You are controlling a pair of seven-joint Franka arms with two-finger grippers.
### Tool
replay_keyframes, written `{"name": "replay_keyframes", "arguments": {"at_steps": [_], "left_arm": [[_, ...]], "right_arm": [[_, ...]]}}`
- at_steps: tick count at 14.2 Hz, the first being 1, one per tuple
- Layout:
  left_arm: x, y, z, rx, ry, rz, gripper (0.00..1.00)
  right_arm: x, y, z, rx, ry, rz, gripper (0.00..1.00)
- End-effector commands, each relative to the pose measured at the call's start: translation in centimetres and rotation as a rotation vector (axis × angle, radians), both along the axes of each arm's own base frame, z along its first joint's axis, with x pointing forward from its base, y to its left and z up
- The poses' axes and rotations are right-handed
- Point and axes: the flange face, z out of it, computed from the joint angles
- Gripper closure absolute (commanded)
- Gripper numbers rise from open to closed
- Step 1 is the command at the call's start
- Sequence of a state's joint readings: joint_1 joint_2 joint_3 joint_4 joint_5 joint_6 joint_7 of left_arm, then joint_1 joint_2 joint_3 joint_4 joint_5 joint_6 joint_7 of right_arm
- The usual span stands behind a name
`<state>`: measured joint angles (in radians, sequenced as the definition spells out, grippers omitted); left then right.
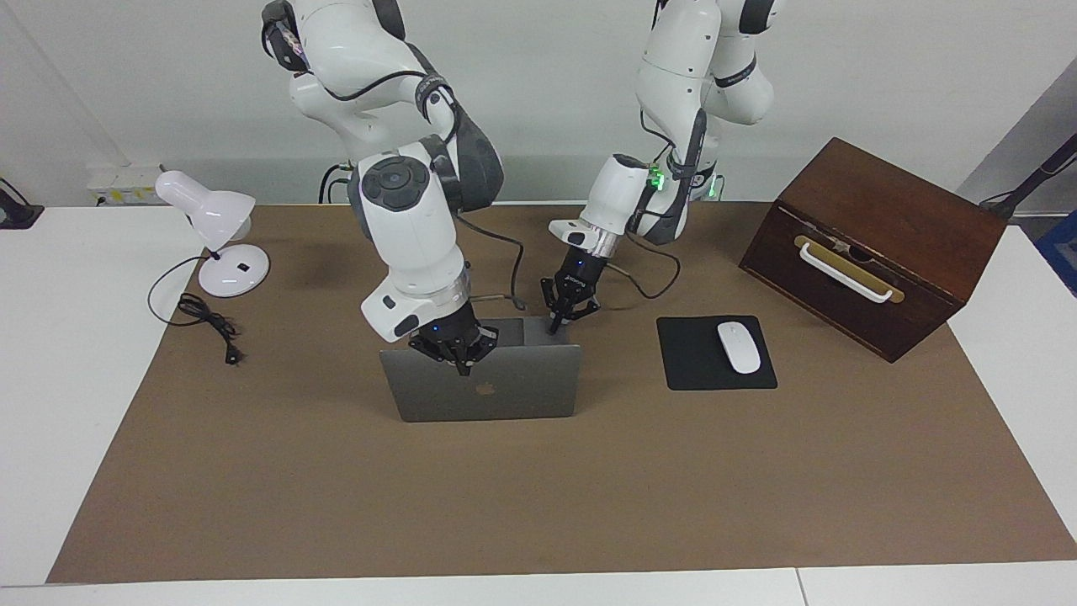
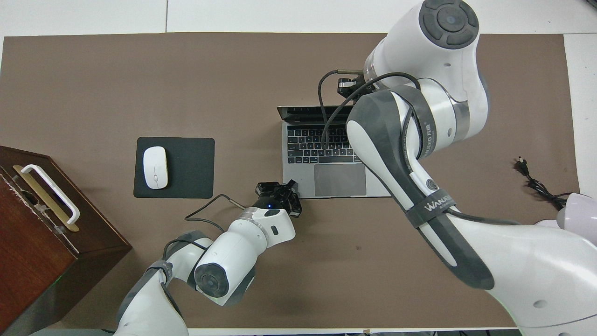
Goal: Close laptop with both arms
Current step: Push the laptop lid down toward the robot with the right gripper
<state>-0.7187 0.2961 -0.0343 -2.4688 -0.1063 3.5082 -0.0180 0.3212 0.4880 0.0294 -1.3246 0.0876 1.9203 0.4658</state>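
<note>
While laptop [image 1: 488, 387] stands open, right end effector [image 1: 458, 360] apparently touches lid; grip unreadable.

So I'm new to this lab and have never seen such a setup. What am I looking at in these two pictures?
These are two white robot arms working at one table. One picture is taken from across the table, looking at the robots; the other looks down from above their own end.

On the brown mat stands an open laptop. The right gripper is at the top edge of its lid. The left gripper is at the corner of the laptop's base nearest the mouse pad. Neither is carrying anything.

A white mouse lies on the pad. A wooden box stands at the left arm's end, and a desk lamp at the right arm's end.
</note>
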Motion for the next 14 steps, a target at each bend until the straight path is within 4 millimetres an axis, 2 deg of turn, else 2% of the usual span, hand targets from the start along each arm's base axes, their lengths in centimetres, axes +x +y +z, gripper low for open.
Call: {"name": "replay_keyframes", "arguments": {"at_steps": [1,4,8,14], "left_arm": [[-2.3,1.5,-2.4,0.058,0.051,-0.008,1.00],[-2.9,2.3,-3.1,0.074,0.065,-0.007,1.00],[-3.3,2.8,-3.3,0.082,0.074,-0.005,1.00],[-3.4,2.9,-3.7,0.091,0.077,-0.010,1.00]], "right_arm": [[-0.8,-2.2,-0.7,0.051,0.074,-0.019,1.00],[-2.0,-2.7,-2.1,0.083,0.132,-0.039,1.00],[-3.3,-2.7,-4.9,0.076,0.182,-0.043,1.00],[-4.6,-2.6,-8.7,0.074,0.160,-0.060,1.00]]}}
